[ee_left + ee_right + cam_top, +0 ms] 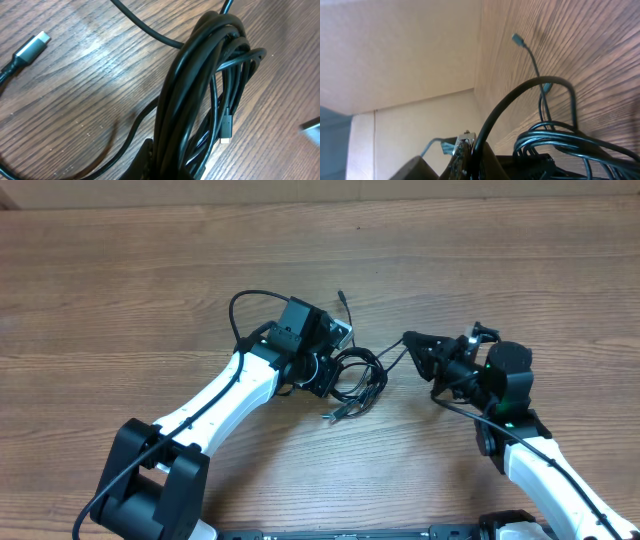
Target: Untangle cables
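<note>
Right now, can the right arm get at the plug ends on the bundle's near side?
Probably yes, though the coil's right side lies between the right gripper and the plug ends, and the gripper seems to hold a strand of the cables, so releasing comes first.

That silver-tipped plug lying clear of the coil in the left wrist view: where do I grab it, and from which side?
Take the plug by its grey housing, just behind the metal tip, coming straight down and closing across its width. It lies flat on the table, apart from the coil, so both long sides look free.
</note>
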Controlling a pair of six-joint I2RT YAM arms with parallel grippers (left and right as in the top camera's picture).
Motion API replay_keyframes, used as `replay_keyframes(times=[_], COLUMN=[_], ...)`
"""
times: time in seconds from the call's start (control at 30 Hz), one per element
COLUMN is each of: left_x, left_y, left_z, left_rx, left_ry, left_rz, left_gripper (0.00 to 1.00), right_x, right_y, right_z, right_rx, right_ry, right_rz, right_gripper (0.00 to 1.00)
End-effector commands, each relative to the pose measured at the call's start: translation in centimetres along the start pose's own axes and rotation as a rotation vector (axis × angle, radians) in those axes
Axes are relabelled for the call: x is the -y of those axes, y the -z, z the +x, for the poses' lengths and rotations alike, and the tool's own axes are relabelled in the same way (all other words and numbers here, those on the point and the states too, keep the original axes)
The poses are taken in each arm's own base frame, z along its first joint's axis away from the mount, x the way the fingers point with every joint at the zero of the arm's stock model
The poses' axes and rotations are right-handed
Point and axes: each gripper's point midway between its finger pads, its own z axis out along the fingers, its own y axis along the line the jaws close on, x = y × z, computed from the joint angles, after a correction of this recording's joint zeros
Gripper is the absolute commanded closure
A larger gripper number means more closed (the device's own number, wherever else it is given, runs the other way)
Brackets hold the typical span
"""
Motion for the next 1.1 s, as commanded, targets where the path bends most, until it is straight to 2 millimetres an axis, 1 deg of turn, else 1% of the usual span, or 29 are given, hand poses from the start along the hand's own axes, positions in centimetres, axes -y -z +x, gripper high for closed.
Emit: replay_keyframes(times=[0.0,0.13,0.23,0.3,0.4,0.47,0.5,0.57,0.63,0.7,0.77,0.83,0.9,0.97,1.07], left_x=[-0.2,0.0,0.0,-0.9,-2.4,-3.2,-3.5,-3.0,-1.7,-0.3,0.9,1.9,2.3,2.4,2.3], left_y=[1.4,1.3,1.3,1.4,2.4,3.8,5.1,6.9,8.6,9.9,10.8,11.3,11.4,11.5,11.6], left_z=[-1.4,-0.9,-0.4,-0.5,-1.7,-3.3,-4.7,-6.6,-8.4,-9.6,-10.4,-10.8,-10.8,-10.9,-11.3], left_rx=[0.045,0.025,0.004,0.006,0.038,0.084,0.122,0.18,0.242,0.288,0.321,0.336,0.338,0.335,0.34], left_ry=[-0.023,-0.056,-0.116,-0.129,-0.114,-0.092,-0.074,-0.068,-0.074,-0.07,-0.064,-0.054,-0.044,-0.01,0.069], left_rz=[-0.029,-0.017,-0.015,-0.057,-0.113,-0.122,-0.113,-0.056,0.049,0.146,0.23,0.291,0.321,0.333,0.345], left_gripper=[0.96,0.96,0.96,0.96,0.96,0.96,0.96,0.96,0.96,0.96,0.96,0.96,0.96,0.96,0.96], right_x=[-0.3,2.4,2.5,2.5,2.5,3.1,4.0,4.8,5.6,6.2,6.7,6.8,6.5,6.4,6.3], right_y=[0.4,0.6,0.6,0.6,0.6,0.7,0.8,0.9,1.1,1.1,1.1,1.1,1.0,1.0,1.0], right_z=[-0.4,-1.1,-1.6,-1.6,-1.6,-1.5,-1.4,-1.3,-1.2,-0.7,0.0,0.6,1.5,2.1,2.5], right_rx=[0.012,0.072,0.097,0.097,0.091,0.087,0.083,0.083,0.076,0.059,0.036,0.004,-0.051,-0.093,-0.128], right_ry=[-0.037,-0.212,-0.226,-0.212,-0.118,-0.07,-0.055,-0.032,-0.023,-0.034,-0.044,-0.021,0.029,0.073,0.137], right_rz=[-0.002,0.097,0.1,0.098,0.103,0.131,0.165,0.199,0.231,0.255,0.278,0.281,0.264,0.253,0.245], right_gripper=[0.96,0.96,0.96,0.96,0.96,0.96,0.96,0.96,0.96,0.96,0.96,0.94,0.91,0.84,0.77])
